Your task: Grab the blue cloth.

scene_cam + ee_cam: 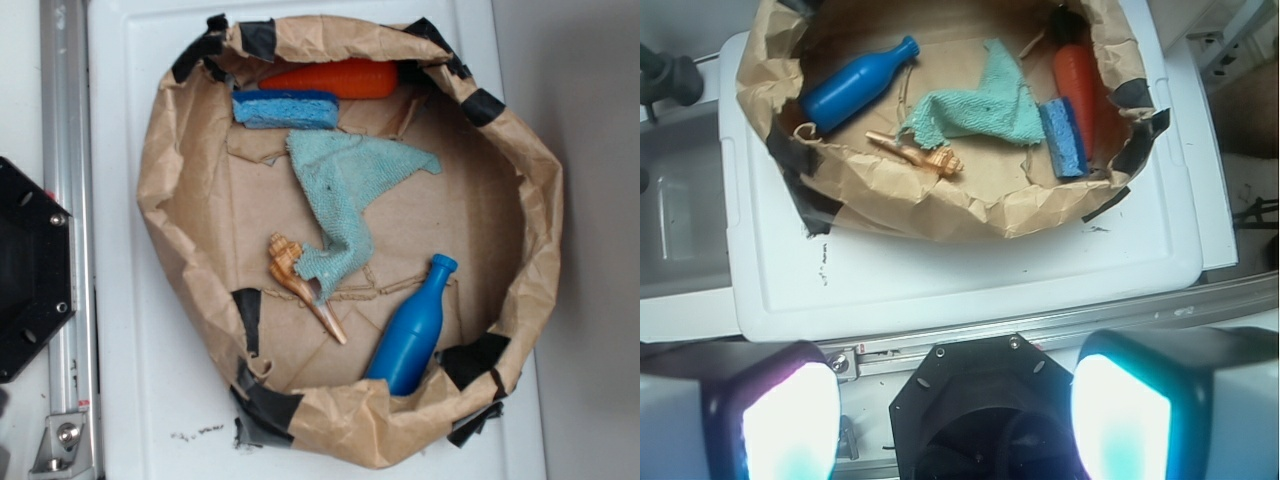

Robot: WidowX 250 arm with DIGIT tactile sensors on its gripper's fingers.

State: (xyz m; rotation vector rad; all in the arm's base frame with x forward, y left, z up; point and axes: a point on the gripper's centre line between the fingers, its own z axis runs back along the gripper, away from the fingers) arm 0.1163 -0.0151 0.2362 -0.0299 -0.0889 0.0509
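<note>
The blue cloth [345,195], a light teal fuzzy rag, lies spread in the middle of a brown paper-lined basin [165,180]. It also shows in the wrist view [980,105]. My gripper [955,420] shows only in the wrist view. It is open and empty, with its two fingers [790,425] wide apart. It sits high above the robot's black base, well short of the basin and the cloth. The gripper is out of the exterior view.
In the basin lie a darker blue sponge [285,108], an orange carrot-like toy [335,78], a glossy blue bottle [412,328] and a tan spiral seashell [300,280] touching the cloth's lower end. The basin sits on a white surface [140,400]. A black base [30,265] and a metal rail [62,120] stand at the left.
</note>
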